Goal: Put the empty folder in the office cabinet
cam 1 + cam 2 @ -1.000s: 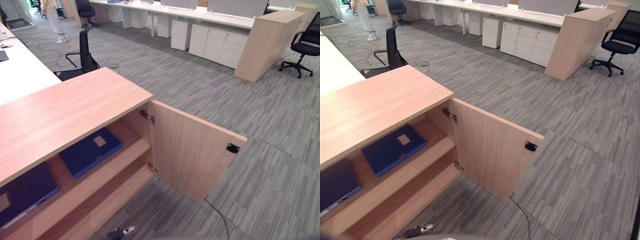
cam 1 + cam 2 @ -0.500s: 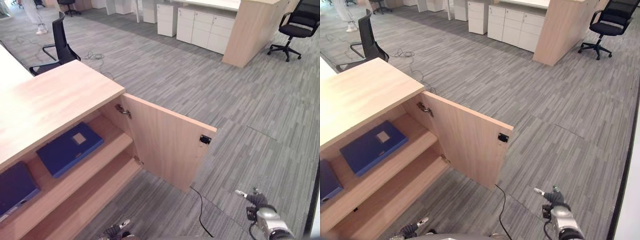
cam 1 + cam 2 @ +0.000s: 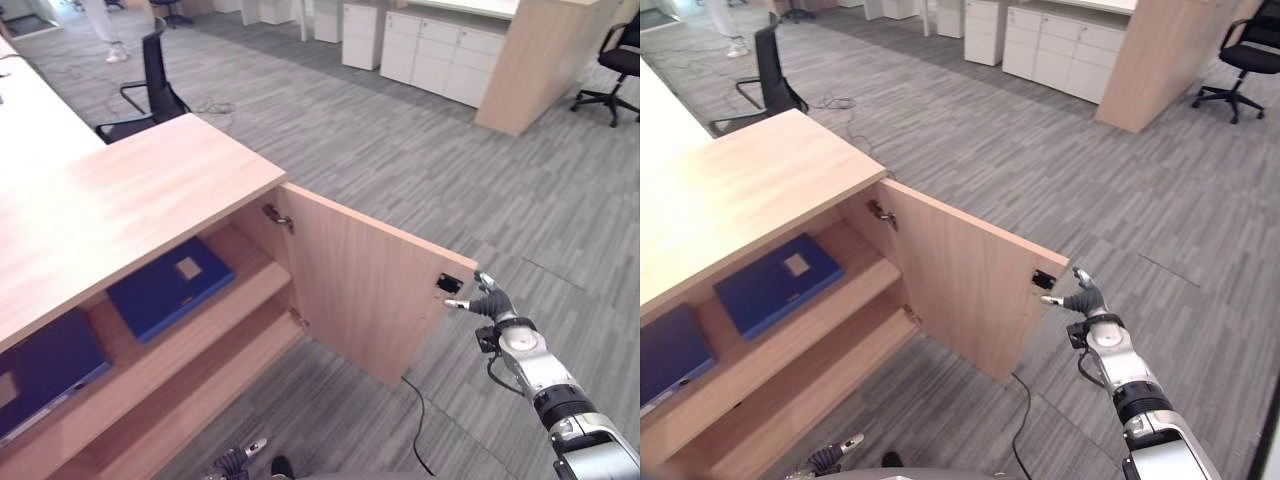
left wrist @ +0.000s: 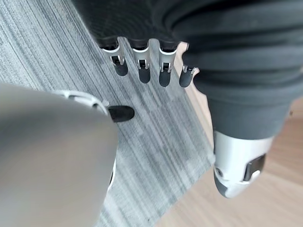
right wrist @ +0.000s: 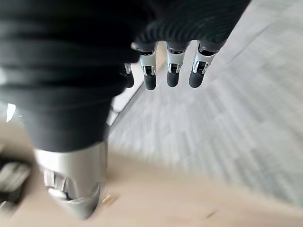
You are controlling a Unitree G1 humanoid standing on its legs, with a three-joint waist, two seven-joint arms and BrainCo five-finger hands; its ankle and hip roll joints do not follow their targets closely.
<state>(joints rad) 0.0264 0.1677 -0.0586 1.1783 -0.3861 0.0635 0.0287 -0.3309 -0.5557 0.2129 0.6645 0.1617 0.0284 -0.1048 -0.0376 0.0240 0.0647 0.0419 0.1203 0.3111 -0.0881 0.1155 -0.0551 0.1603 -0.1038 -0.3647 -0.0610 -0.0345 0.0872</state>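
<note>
At the free edge of the light wooden cabinet door [image 3: 375,285], standing wide open, the right hand [image 3: 489,302] is reaching with relaxed, empty fingers [image 5: 173,71], near the black latch plate [image 3: 449,283]. The flat blue folder [image 3: 170,286] is lying on the upper shelf [image 3: 255,283] inside the door's cabinet, beside a darker blue folder [image 3: 45,370]. The left hand [image 4: 142,61] is hanging loose-fingered over the grey carpet [image 3: 420,160]. The right hand has just reached the door; the next move probably calls for swinging the door shut.
</note>
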